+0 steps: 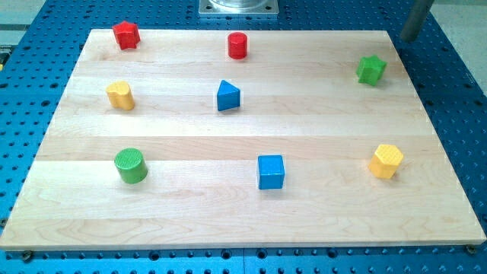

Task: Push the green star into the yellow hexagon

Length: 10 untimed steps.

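Green star [371,69] sat near the board's upper right, upright, untouched; yellow hexagon [386,160] lay well apart from it, toward the view's bottom on the same right side, slightly further right; bare wood between the two, nothing blocking that lane. Judged task as not started: no contact made, full push toward the view's bottom left to do. Rod entered at the view's top right corner; my tip [403,39] ended just off the board edge over the blue table [456,76], above and right of the star, near but apart. No claw on this rig, so nothing to open or close; just a bare rod. Elsewhere: red star [126,35] and red cylinder [238,46] along the top; yellow heart [120,96] and blue triangle [227,96] mid-board; green cylinder [131,165] and blue cube [271,171] lower down; all clear of the push line. Tip looked not yet lined up behind the star for a push toward the hexagon.
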Available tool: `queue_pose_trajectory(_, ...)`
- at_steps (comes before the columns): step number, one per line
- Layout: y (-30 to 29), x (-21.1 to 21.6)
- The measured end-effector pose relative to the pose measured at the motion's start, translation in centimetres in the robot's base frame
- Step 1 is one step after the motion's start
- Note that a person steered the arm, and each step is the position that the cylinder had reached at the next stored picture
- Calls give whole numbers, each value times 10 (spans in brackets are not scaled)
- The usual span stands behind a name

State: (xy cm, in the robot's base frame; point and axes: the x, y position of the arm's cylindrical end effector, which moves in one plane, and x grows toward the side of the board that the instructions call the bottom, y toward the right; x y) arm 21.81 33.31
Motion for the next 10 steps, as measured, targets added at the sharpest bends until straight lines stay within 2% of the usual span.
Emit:
queue_pose_trajectory(1, -44, 40)
queue_pose_trajectory(2, -113, 56)
queue_pose_trajectory(3, -105, 105)
queue_pose_trajectory(4, -107, 88)
queue_pose_trajectory(5, -46, 103)
queue_pose_trajectory(6, -61, 139)
queue_pose_trajectory(7, -112, 141)
queue_pose_trajectory(8, -113, 136)
queue_pose_trajectory(9, -117, 104)
queue_pose_trajectory(10, -126, 130)
